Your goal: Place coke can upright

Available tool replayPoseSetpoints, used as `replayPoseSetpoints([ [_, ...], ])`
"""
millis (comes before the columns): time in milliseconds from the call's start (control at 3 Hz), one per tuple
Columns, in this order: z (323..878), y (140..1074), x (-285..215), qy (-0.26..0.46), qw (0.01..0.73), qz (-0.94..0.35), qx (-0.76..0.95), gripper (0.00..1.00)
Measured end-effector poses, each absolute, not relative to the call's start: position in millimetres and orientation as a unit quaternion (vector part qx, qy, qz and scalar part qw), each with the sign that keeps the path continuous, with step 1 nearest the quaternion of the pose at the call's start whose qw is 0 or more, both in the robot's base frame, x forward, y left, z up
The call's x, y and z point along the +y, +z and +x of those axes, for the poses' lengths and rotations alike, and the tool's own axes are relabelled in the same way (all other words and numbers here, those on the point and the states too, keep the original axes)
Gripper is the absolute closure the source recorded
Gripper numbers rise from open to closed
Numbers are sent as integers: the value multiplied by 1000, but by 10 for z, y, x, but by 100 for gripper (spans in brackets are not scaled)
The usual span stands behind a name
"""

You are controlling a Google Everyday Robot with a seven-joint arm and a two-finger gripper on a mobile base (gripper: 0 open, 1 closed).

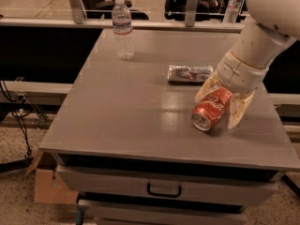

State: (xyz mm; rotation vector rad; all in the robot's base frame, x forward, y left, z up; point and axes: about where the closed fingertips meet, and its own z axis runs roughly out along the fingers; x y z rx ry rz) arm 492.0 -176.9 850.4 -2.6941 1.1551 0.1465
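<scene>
On the grey counter [117, 121] we see 1 water bottle [123, 29] standing upright near the back left corner. Right of the middle, toward the back edge, a silver can [189, 73] lies on its side. Near the right edge the coke can [208, 114] also lies on its side, its silver end toward the front edge. The gripper [215, 110] straddles it, and its 2 fingers [236, 109] are closing toward the can's sides.
</scene>
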Motion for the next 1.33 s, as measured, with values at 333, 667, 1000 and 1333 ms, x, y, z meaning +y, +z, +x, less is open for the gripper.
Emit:
replayPoseSetpoints([
  [333,4928,8505,-1798,52,84,-911,401,61],
  [667,5070,8725,-1887,22,62,-879,473,92],
  [1000,5167,9072,-2007,17,110,-817,565,100],
  [1333,5164,9268,-1978,41,176,-748,639,100],
])
